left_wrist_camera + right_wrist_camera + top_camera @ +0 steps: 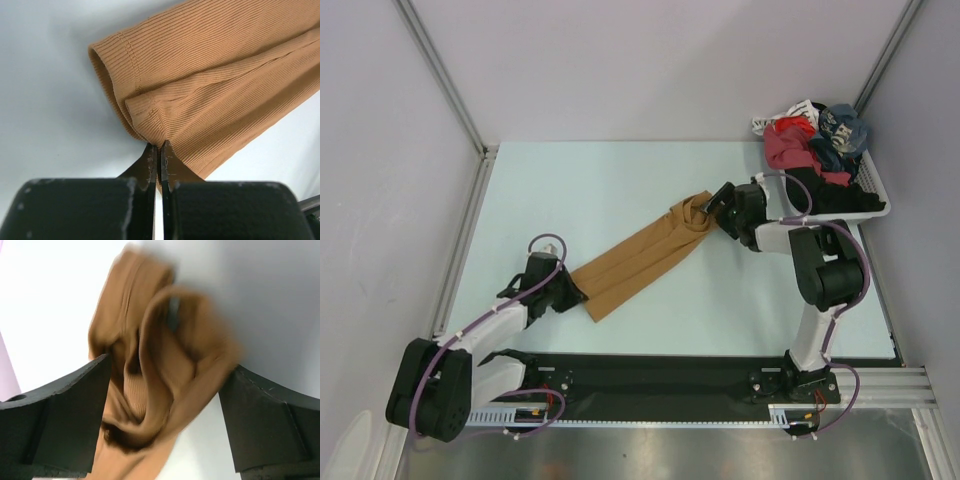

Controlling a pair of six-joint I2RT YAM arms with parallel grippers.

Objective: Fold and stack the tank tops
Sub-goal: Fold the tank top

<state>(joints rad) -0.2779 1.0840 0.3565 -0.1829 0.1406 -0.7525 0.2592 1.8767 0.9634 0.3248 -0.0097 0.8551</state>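
Plain tan-brown ribbed tank top (640, 262) (215, 75) (150, 380) lies mid pale table (620, 180), drawn into a long narrow band. Long axis runs diagonal: hem end points near-left, bunched strap end points far-right, twd the white basket (880, 205) of mixed clothes (800, 150) at the table's far-right corner. Left jaws are clenched on the hem edge, tips together w/ cloth pinched btwn. Right jaws are spread wide, one each side of the strap bunch. Contact there is unclear, as the wrist view is blurred.
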